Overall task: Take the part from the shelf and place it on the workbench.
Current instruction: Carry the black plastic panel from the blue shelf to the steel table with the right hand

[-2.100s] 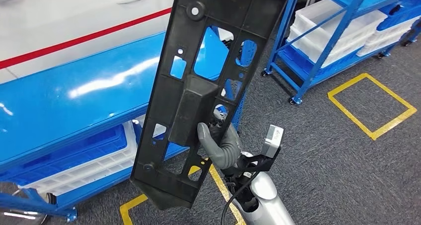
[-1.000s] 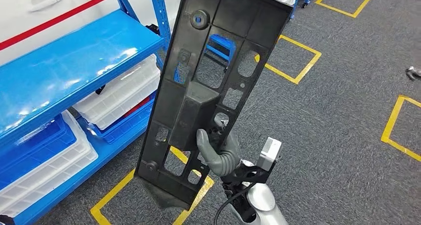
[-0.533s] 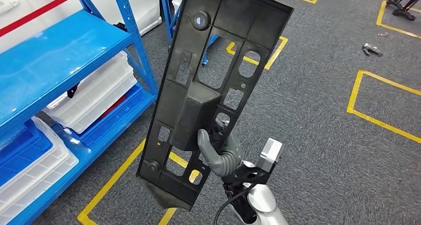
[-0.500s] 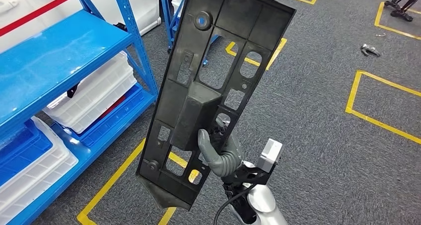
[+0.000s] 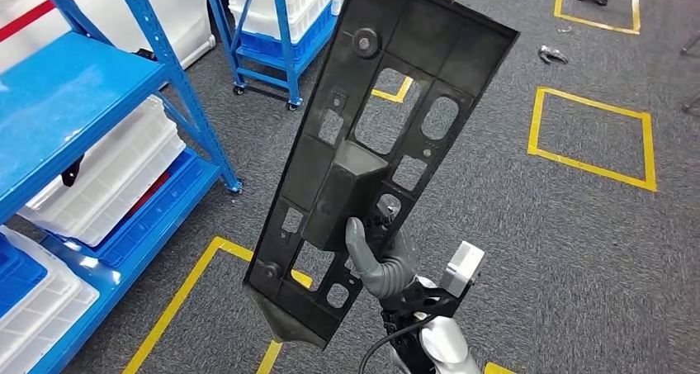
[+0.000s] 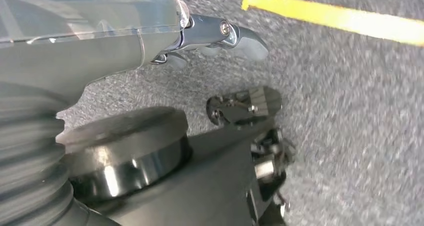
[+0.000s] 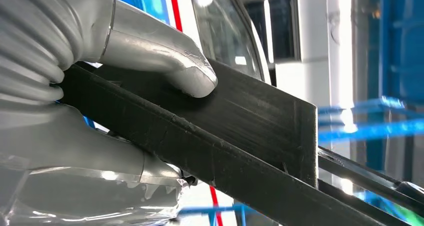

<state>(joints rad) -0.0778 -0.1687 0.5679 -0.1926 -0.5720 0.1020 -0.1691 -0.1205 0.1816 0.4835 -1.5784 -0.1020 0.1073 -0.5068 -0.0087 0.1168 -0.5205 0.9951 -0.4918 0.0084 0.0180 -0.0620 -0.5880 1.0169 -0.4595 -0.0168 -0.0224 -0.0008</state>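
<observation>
The part point(image 5: 376, 155), a long black plastic panel with many cut-outs, stands nearly upright and a little tilted in front of the robot, held above the grey carpet floor point(image 5: 536, 242); the right hand point(image 5: 381, 262) grips it low down, the thumb point(image 5: 358, 235) pressing on the side of the raised block, the other fingers behind the panel; in the right wrist view the thumb point(image 7: 165, 61) lies on the block's broad side. The left hand point(image 6: 220, 34) hangs over the carpet with nothing in it, the fingers curled only slightly, so I judge it open.

The risk, I think, is the low grip; most of the panel stands above the hand, so a quick turn could make it pivot or slip; the tall upper end could also strike the blue shelf post point(image 5: 177, 93) nearby.

Compared with the earlier pictures, the whole scene has shifted; the blue shelf point(image 5: 58, 110) now sits further to the side and more floor with yellow tape squares point(image 5: 590, 130) appears, so the robot is turning away; the grip looks unchanged.
</observation>
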